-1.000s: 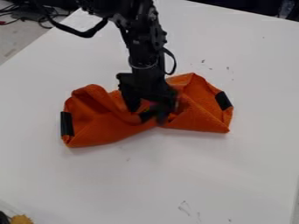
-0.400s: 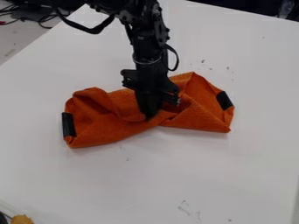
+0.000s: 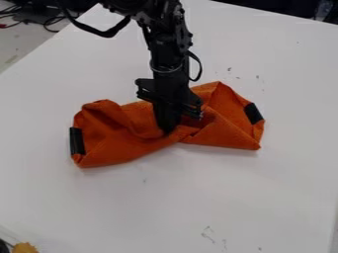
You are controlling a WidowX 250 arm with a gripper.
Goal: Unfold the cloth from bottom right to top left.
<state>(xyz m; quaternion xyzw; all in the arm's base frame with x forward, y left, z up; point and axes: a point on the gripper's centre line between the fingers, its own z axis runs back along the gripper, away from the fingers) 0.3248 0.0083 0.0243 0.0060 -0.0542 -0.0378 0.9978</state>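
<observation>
Gripper (image 3: 167,129): closed at the middle of the cloth, seemingly pinching a fold.
Cloth (image 3: 109,143): orange, bunched, lying from nine to three o'clock around that grip, a black patch (image 3: 77,141) at nine and another (image 3: 253,113) at two.
Unfolding: barely begun, by the look of it; a grip seems made, the layers lie folded, and the spread toward ten or eleven is left.
Arm (image 3: 168,59): in from twelve, hiding part of the cloth's far edge.
Table (image 3: 198,207): yellowish object (image 3: 25,247) toward seven, well apart.
Cables (image 3: 49,21): beyond the table, toward eleven.
</observation>
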